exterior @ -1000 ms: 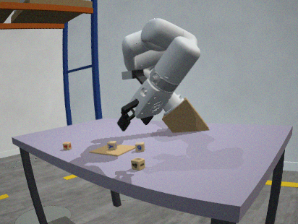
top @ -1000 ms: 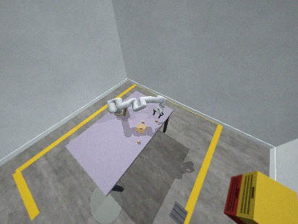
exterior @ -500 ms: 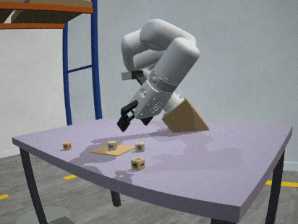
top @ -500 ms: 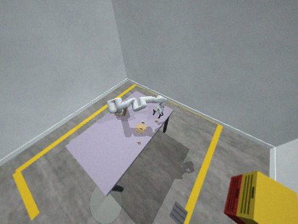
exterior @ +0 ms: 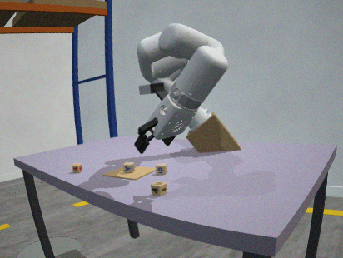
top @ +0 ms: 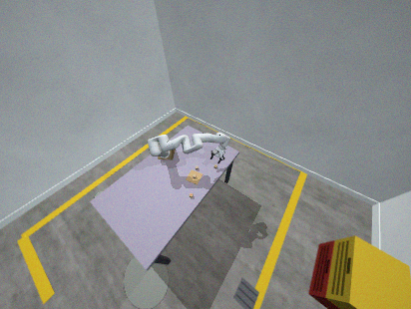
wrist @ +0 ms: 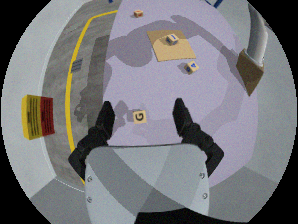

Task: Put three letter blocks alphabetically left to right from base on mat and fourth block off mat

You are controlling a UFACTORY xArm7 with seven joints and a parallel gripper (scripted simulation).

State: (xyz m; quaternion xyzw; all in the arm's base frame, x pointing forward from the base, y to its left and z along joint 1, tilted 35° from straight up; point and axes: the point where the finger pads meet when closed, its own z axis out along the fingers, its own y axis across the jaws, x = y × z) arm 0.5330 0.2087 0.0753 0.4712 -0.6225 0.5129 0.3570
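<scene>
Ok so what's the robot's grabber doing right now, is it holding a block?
Gripper: wide open, holding nothing; the G block sits on the table.
</scene>
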